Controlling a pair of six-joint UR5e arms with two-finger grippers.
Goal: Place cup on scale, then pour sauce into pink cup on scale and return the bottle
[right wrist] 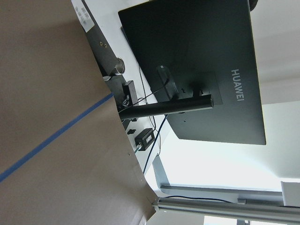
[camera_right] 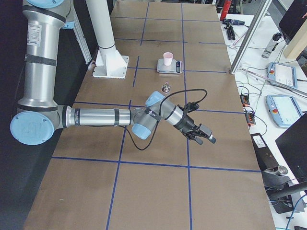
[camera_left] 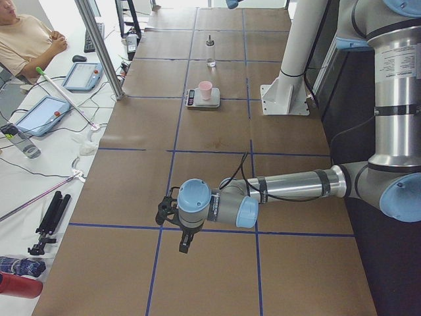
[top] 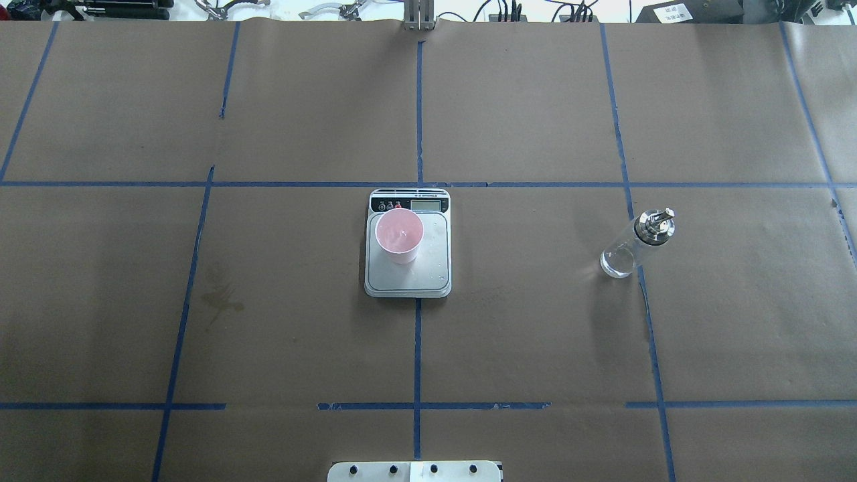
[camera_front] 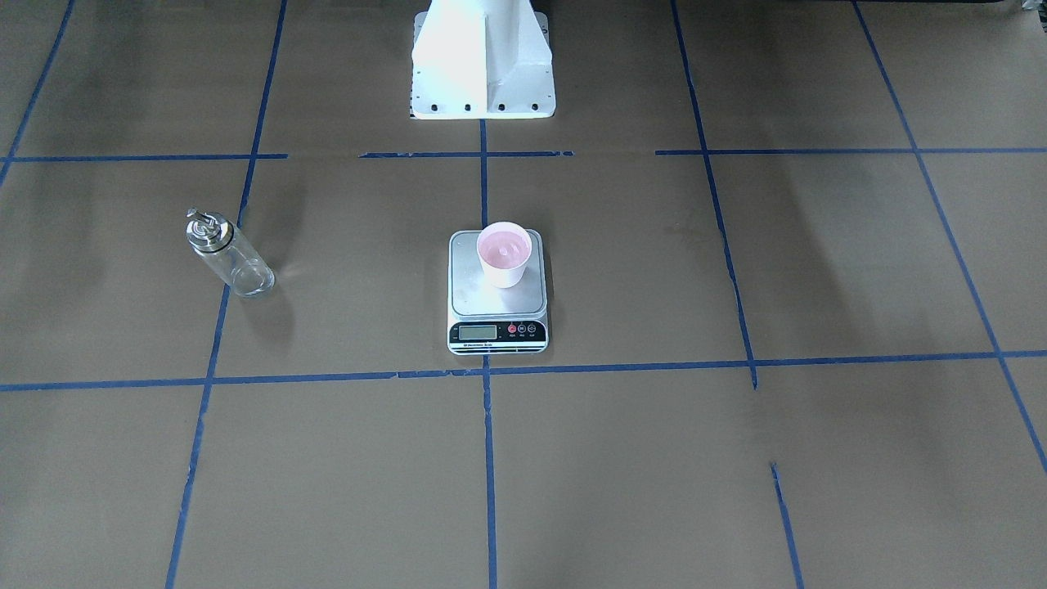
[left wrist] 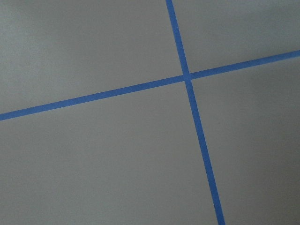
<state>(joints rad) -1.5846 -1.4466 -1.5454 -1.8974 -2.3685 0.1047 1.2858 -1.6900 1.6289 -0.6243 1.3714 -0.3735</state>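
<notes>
Pink cup (camera_front: 505, 255) sits on your scale (camera_front: 489, 301) mid-frame, bottle (camera_front: 233, 263) upright at the left. You cannot tell if left gripper (camera_left: 185, 242) is clenched, but right gripper (camera_right: 209, 139) is not.

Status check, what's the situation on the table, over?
Away from the work: left gripper, jaws unreadable, right gripper, jaws open. Cup on scale. Bottle upright, apart. Nothing between them.

Brown paper table top (right wrist: 51, 70) fills the left, crossed by one blue tape line (right wrist: 56, 140), and past its edge, with the view turned sideways, is the back of a black monitor (right wrist: 201, 42) marked HUAWEI, on a black stand (right wrist: 164, 108) with a small black adapter (right wrist: 145, 138) beside it.
</notes>
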